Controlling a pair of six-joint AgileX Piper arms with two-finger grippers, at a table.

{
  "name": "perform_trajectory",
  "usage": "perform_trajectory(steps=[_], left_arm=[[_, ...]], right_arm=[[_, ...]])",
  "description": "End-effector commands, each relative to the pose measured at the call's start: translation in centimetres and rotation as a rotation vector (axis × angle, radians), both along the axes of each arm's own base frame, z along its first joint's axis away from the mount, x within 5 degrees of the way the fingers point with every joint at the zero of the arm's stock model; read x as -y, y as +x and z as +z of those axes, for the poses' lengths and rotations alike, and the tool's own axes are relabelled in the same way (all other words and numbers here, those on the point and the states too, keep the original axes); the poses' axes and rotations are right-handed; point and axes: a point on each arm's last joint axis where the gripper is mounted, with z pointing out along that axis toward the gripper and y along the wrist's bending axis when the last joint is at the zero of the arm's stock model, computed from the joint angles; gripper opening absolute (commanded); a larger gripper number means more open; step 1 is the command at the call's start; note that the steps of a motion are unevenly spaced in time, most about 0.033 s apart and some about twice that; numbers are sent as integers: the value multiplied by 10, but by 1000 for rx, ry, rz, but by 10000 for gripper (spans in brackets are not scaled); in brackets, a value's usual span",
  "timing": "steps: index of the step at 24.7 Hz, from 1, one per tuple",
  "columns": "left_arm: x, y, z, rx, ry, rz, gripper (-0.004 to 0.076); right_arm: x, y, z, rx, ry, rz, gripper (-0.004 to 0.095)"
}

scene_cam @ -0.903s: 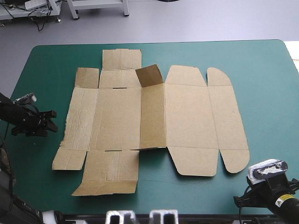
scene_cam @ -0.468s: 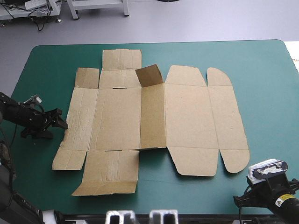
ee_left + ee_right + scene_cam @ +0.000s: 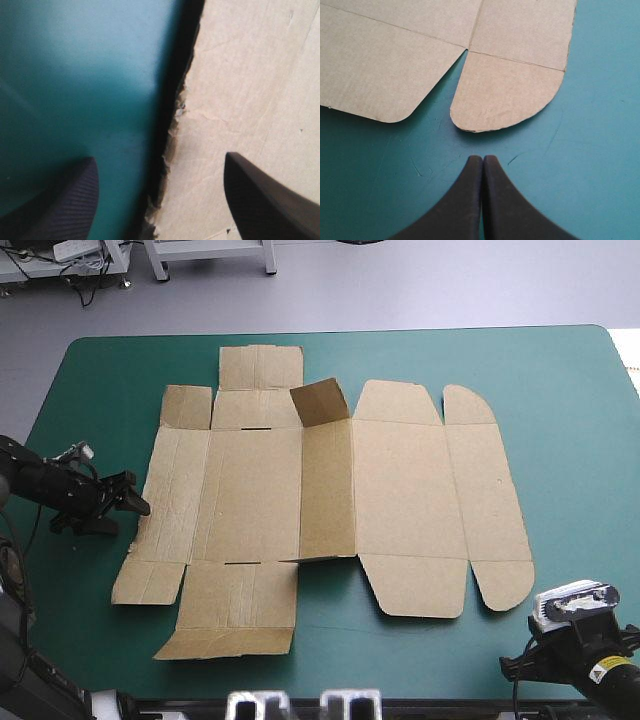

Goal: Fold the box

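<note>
Seen from above, the brown box (image 3: 330,505) lies as an uncut-flat sheet across the middle of the bench (image 3: 560,390), all but one small flap (image 3: 320,402) at 12 o'clock lying level. The left tool (image 3: 140,495) sits low at the sheet's 9 o'clock edge, while the right arm (image 3: 590,665) waits off the 5 o'clock corner. From the left wrist, that tool stands wide open and holds nothing: one black finger (image 3: 65,200) is over the teal-green cover, the other (image 3: 265,200) over the board, and the sheet's ragged side edge (image 3: 172,130) runs between them with a dark shadow line along it. From the right wrist, the right tool (image 3: 483,157) is pressed fully together and empty, its point over bare cover, with a rounded corner flap (image 3: 505,95) just ahead at its 12 o'clock, close but apart. The step in hand appears to be taking the 9 o'clock side panel to raise it as a wall. Done well, that likely means working one finger beneath the edge, biting past the torn margin onto sound board, then swinging the panel up along its crease rather than dragging the sheet toward 3 o'clock. The right tool could usefully pin the board flat.
</note>
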Motion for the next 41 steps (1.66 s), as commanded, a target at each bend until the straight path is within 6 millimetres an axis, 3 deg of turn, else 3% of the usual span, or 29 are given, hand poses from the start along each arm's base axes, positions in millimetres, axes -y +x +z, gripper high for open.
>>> perform_trajectory(steps=[1,10,17,23,30,32,37,40,41], left_arm=[[13,-4,20,14,-66,-53,508],[24,1,14,-6,-74,-92,471],[44,-3,-8,-74,-110,-169,378],[52,-7,-24,-135,-147,-178,345],[69,3,-18,-28,-314,-137,344],[83,7,-14,17,-360,-165,332],[109,8,-14,42,-355,-300,153],[108,8,-13,30,-342,-293,0],[107,9,-10,37,-329,-299,-9]], right_arm=[[0,4,10,63,11,-4,-24],[0,4,10,63,11,-4,-24],[0,4,10,63,11,-4,-24],[0,4,10,63,11,-4,-24],[0,4,10,64,11,-4,-24],[0,4,10,64,11,-4,-24],[0,4,10,64,11,-4,-24],[0,4,10,64,11,-4,-24],[0,5,10,66,11,-4,-24]])
